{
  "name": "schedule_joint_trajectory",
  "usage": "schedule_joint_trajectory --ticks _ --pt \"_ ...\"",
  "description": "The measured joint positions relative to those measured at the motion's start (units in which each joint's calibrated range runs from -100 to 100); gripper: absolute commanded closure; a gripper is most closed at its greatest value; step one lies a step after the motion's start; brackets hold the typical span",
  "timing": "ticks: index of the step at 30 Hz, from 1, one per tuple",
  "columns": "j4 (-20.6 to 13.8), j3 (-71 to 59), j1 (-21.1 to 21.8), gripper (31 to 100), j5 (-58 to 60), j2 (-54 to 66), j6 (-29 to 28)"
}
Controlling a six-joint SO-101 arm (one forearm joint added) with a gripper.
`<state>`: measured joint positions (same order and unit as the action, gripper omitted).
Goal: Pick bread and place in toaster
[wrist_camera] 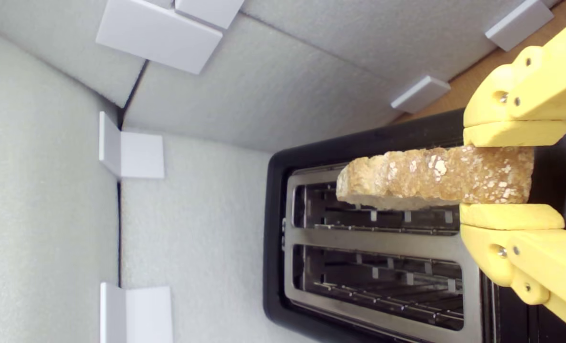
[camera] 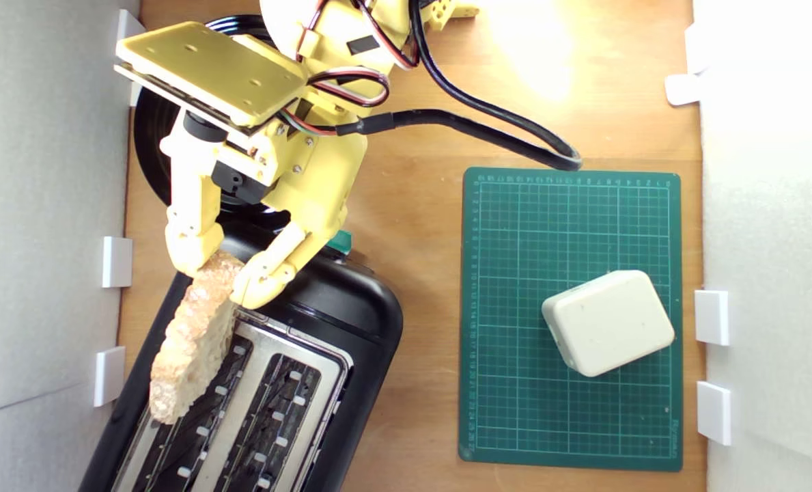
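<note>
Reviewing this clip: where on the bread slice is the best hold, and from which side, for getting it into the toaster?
As held now: the hand pinches the bread at one end across its flat faces, coming from above. The thin slice stands on edge, its free length along the toaster's slot, so it could probably drop straight in.

Got my jaws (camera: 222, 279) clamped on one end of the bread (camera: 194, 342), crust side up, and it's hanging over the toaster (camera: 351, 328) along the slot nearest the exterior view's left. Teal lever (camera: 342, 240) peeks out just behind me. Off on the exterior view's right, a cream block (camera: 608, 332) sits on the green cutting mat (camera: 515, 225), well apart on the wooden counter (camera: 419, 205).
</note>
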<state>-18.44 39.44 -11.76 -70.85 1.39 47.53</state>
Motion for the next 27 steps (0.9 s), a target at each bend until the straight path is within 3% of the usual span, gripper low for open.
schedule_joint_trajectory --ticks 27 --pt "-0.27 1.02 -0.27 70.5 7.71 -11.00 -1.45"
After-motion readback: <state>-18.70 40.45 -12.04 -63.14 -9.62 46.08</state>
